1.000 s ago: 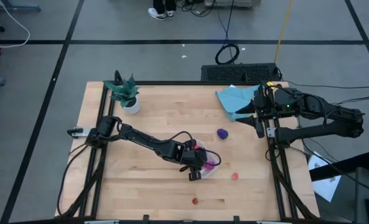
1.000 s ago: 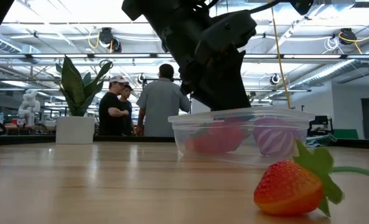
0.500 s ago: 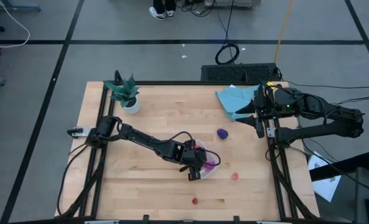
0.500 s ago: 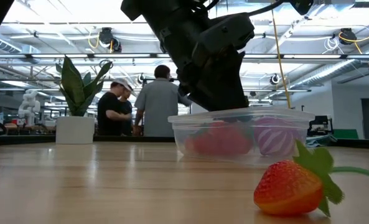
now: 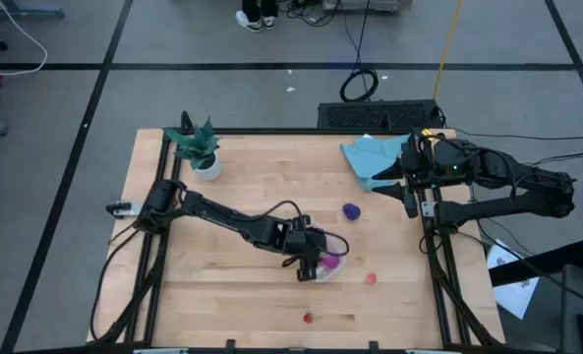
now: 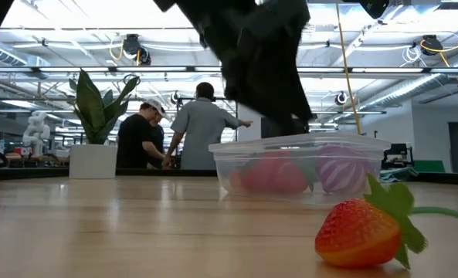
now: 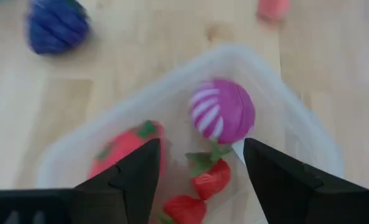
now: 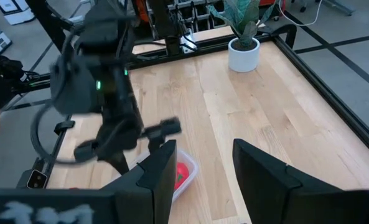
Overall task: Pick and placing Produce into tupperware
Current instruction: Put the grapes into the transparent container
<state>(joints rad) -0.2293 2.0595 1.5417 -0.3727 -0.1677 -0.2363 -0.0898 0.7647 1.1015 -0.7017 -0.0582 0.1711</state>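
Observation:
The tupperware [image 5: 327,264], a clear tub, sits on the table right of centre. It holds a magenta striped fruit [image 7: 222,112], a large red piece [image 7: 125,152] and two small strawberries [image 7: 210,179]. My left gripper [image 7: 201,146] hangs open just above the tub [image 6: 298,166], with nothing between its fingers. Loose on the wood lie a dark purple fruit [image 5: 351,210], a red berry [image 5: 371,278] and another [image 5: 308,318]; a strawberry [image 6: 364,232] lies close to the low camera. My right gripper [image 5: 409,195] waits, open, high at the table's right edge.
A potted green plant [image 5: 198,149] stands at the far left corner and a blue cloth [image 5: 373,157] lies at the far right. Bare wood spreads across the table's left and near parts. People stand in the room beyond the table [image 6: 174,123].
My left gripper has risen out of the tupperware and now hangs clear above its rim. Inside the tub the red fruit has shifted, and a green leaf now shows between the red and the magenta pieces. The tub has stayed where it was.

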